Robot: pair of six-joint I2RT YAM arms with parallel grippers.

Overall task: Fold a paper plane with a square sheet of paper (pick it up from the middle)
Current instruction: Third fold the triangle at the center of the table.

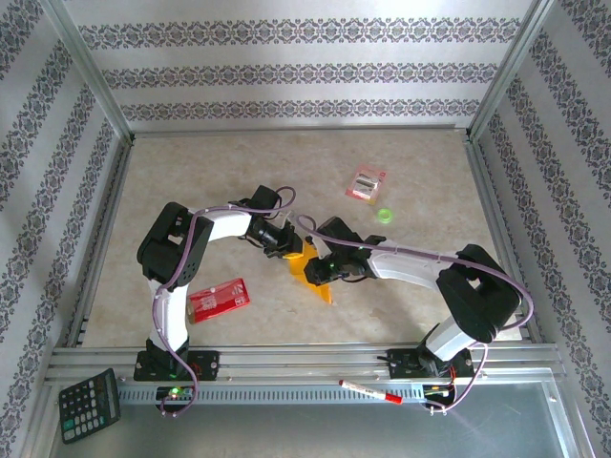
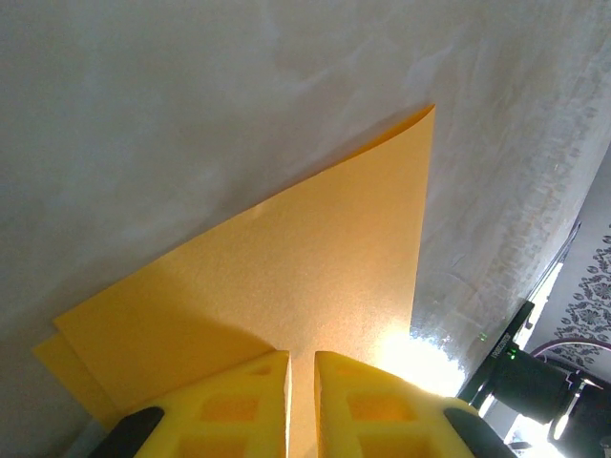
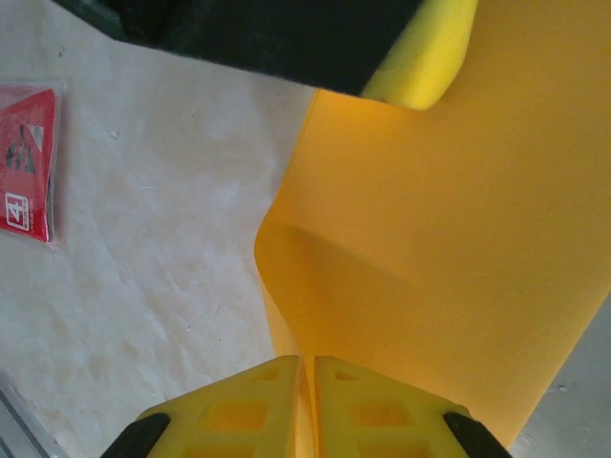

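Paper sheet (image 1: 318, 286), doubled over and curling, is at the middle of the table (image 1: 191, 191), held from both sides. My left gripper (image 2: 302, 358) and right gripper (image 3: 307, 361) are each pinched almost closed on it; a red packet (image 1: 220, 298) lies flat nearby.

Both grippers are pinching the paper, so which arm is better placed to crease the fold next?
Probably the right: the right gripper pinches the paper beside the uncreased curl, while the left gripper holds flat doubled layers.
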